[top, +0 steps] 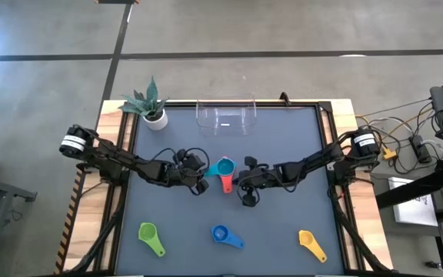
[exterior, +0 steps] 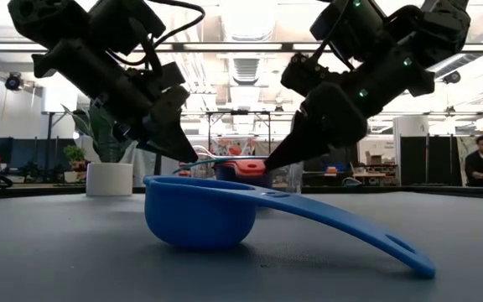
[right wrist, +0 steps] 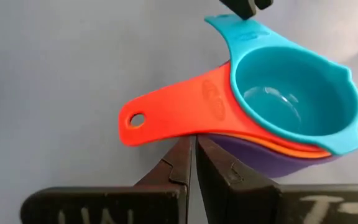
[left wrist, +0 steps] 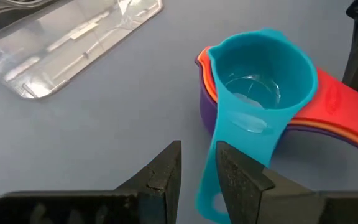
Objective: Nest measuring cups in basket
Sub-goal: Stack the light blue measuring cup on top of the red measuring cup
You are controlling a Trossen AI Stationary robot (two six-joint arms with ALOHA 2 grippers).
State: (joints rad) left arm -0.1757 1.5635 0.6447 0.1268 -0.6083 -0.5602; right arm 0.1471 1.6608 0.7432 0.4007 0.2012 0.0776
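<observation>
A nested stack stands mid-table: the teal cup [top: 224, 167] is on top, with the red cup [right wrist: 185, 109], an orange cup [right wrist: 278, 147] and the purple cup [left wrist: 206, 116] beneath it. My left gripper [left wrist: 197, 152] is slightly open at the stack's left side. Its fingers stand on either side of the teal handle [left wrist: 211, 186]. My right gripper [right wrist: 191, 142] is shut, with its tips at the red handle, on the stack's right side. The green cup [top: 151, 237], blue cup [top: 225, 235] and yellow cup [top: 311, 244] lie along the near edge. The clear basket [top: 225, 115] stands at the far edge. My left gripper has the teal handle's free end [left wrist: 209, 199] between its fingers, coming slanting down from the table's left. Bare table shows between one finger and the handle. The handle lies against the other finger [left wrist: 235, 177]; whether they touch I cannot tell. My right gripper's shut fingertips [right wrist: 182, 149] point slanting down from the table's right at the red handle's edge [right wrist: 188, 129], about mid-length. Whether they touch it I cannot tell.
A small white pot with a plant [top: 152, 108] stands at the far left corner beside the basket. In the low view the blue cup [exterior: 225, 214] fills the foreground. Bare mat lies between the stack and the basket. A person [exterior: 480, 164] stands far behind the table.
</observation>
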